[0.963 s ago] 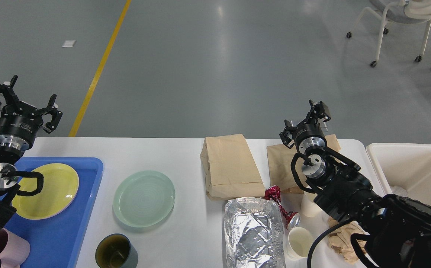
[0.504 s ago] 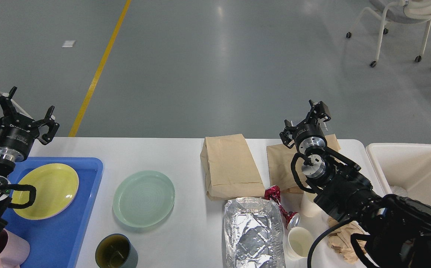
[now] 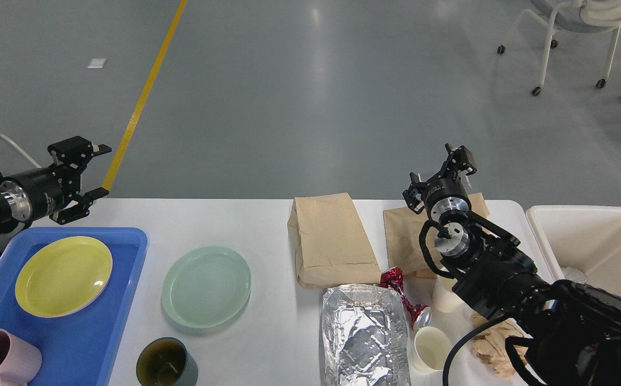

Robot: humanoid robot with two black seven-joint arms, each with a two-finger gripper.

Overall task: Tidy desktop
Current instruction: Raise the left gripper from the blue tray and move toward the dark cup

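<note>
Desk [image 3: 267,225] fills the lower view, cluttered; both my grippers empty.
Left gripper [image 3: 89,174] at 9 o'clock, fingers spread; right gripper [image 3: 441,171] at 3 o'clock, spread. My right forearm may topple the paper cups [image 3: 429,349] beneath.

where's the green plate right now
In the head view, the green plate lies on the desktop, left of centre, between the blue tray and the paper bag.

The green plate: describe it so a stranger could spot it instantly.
On the white desktop, look just right of the blue tray. The green plate lies flat on the bare table, pale mint and empty; the yellow plate sits inside the tray.
</note>
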